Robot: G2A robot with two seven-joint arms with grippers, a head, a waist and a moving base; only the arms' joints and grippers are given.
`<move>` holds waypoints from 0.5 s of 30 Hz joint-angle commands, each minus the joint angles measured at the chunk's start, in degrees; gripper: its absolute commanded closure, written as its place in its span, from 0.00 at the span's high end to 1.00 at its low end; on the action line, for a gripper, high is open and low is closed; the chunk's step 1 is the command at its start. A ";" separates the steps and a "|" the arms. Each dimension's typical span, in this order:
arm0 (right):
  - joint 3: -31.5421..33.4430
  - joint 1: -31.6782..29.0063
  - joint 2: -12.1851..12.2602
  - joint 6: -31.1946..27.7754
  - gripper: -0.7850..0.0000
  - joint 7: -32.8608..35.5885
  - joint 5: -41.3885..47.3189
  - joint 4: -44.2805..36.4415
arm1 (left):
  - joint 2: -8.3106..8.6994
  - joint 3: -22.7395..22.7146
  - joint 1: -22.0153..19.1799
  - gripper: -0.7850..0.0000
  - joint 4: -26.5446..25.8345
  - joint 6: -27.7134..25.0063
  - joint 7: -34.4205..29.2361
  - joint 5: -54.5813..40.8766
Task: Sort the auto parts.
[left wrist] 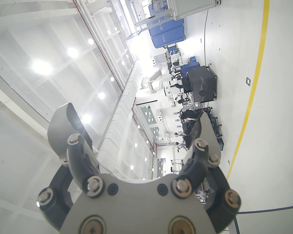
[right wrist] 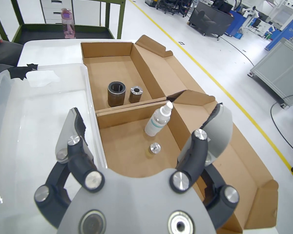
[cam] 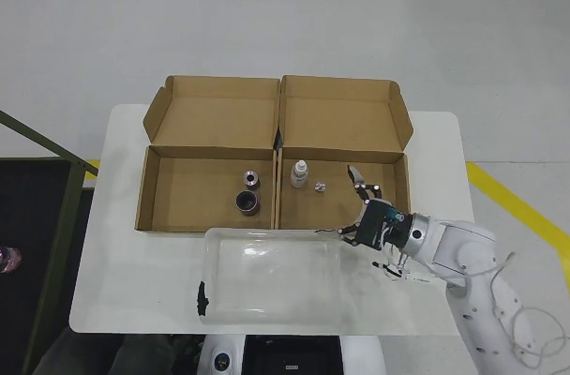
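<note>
Right jaws wide open, empty; small silver cylinder [right wrist: 155, 148] is in the box well below them. Left jaws open, empty.

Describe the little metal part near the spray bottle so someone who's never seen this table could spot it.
On the white table, find the open cardboard box holding the white spray bottle. The small metal part stands beside that bottle, not touching: short, silver-topped, far smaller than the dark cylinders in the neighbouring box.
</note>
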 commanded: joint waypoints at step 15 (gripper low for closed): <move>11.39 -13.56 1.65 6.59 1.00 -9.07 -1.01 0.72 | 0.00 0.00 0.00 1.00 0.00 0.00 0.00 0.00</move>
